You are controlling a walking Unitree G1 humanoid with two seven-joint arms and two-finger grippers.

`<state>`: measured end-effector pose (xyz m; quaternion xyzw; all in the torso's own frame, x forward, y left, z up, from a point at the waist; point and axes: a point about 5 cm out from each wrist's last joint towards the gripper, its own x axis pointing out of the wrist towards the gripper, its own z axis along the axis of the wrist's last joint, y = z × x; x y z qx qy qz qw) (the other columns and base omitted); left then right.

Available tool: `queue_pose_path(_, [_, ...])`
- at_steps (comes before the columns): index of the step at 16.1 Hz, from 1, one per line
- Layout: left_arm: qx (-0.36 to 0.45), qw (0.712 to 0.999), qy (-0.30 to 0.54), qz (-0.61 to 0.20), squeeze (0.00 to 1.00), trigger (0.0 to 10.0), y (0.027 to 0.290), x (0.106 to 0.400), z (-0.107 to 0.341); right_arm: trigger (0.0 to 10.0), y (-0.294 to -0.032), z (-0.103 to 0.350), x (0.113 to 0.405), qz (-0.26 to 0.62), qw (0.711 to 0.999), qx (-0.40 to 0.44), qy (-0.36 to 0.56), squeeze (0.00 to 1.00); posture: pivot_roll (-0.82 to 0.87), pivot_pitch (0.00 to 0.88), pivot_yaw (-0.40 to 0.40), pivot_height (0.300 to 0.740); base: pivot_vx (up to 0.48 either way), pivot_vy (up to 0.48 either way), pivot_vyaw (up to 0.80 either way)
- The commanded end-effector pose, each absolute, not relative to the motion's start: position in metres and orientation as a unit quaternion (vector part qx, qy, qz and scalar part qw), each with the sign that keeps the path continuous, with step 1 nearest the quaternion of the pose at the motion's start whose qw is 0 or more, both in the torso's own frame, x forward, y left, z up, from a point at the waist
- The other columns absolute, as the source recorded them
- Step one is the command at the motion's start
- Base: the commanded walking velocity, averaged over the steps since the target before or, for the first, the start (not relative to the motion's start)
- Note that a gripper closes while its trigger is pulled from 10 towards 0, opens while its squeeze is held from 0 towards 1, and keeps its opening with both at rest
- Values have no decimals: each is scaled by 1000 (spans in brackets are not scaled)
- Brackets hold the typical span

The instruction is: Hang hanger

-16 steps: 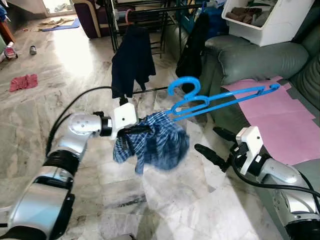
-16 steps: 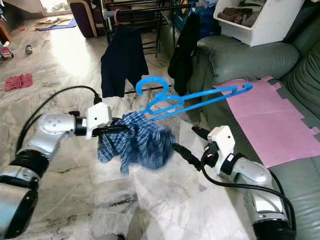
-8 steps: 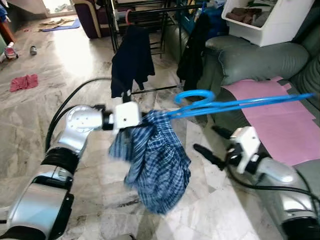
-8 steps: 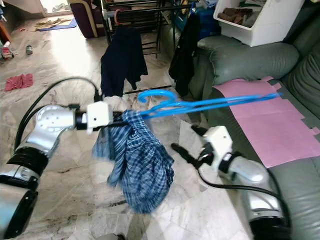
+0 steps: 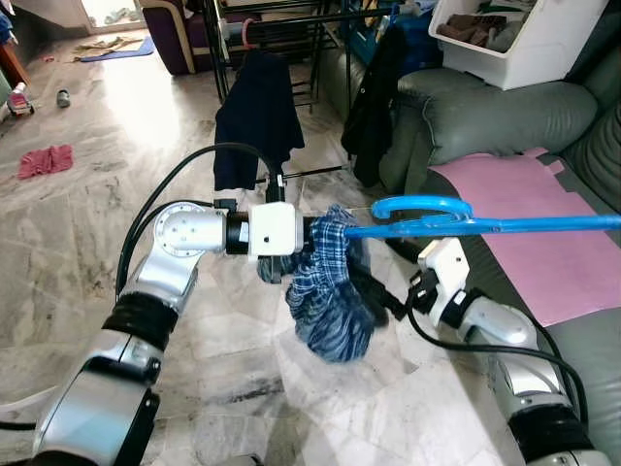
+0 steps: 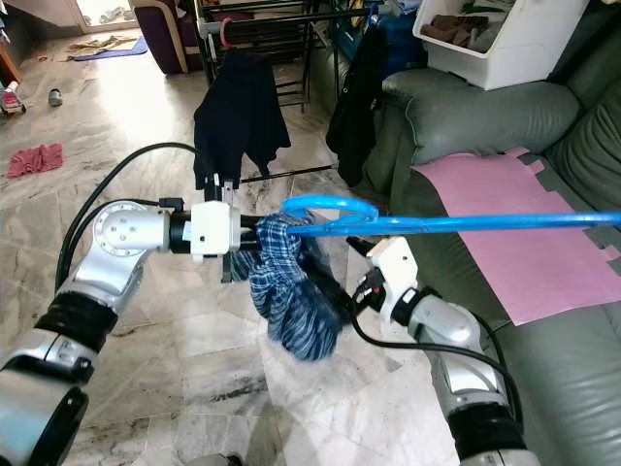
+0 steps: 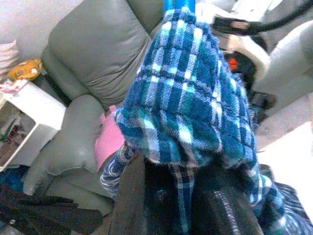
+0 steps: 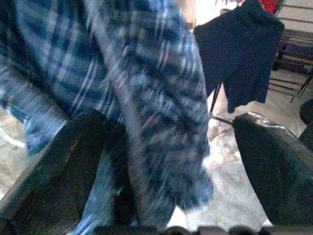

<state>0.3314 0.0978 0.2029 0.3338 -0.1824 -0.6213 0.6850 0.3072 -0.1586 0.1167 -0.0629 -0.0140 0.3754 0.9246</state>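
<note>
A blue plastic hanger (image 5: 485, 226) lies nearly level in the air, its hook (image 5: 422, 206) near the left end, with a blue plaid garment (image 5: 330, 291) bunched on its left end and hanging down. My left gripper (image 5: 309, 243) is shut on that end of the hanger through the cloth; in the left wrist view the plaid garment (image 7: 186, 107) covers the fingers (image 7: 142, 205). My right gripper (image 8: 166, 161) is open just right of the garment, and the blurred plaid cloth (image 8: 137, 98) hangs between its wide-apart fingers (image 8: 58, 161).
A black drying rack (image 5: 291, 19) stands at the back with a dark garment (image 5: 257, 121) and another dark piece (image 5: 374, 107) hung on it. A grey-green sofa (image 5: 505, 121) with a pink sheet (image 5: 543, 233) and a white bin (image 5: 514, 39) fills the right. Marble floor (image 5: 116, 146) lies left.
The hanger has swung from tilted up to nearly level, pointing right. The plaid garment has bunched up under my left gripper. My right gripper has come up to the cloth.
</note>
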Motion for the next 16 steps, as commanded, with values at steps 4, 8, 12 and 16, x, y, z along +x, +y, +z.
queue_pose_path(4, [300,674,-231,-635,0,0,74,319,218,10000,-158,104,314,352,934,-66,20,0,-15,82,17,740,0,0,0])
queue_pose_path(8, [216,719,-296,-591,0,0,66,326,276,3961,-170,60,304,306,939,-59,149,0,-8,88,5,740,0,0,0])
queue_pose_path(12, [219,771,-292,-521,0,0,96,348,294,0,-201,36,283,263,936,-58,227,0,-13,95,0,740,0,0,0])
queue_pose_path(16, [242,799,-260,-485,0,0,125,357,288,0,-240,39,275,194,951,-55,235,0,-33,104,6,740,0,0,0])
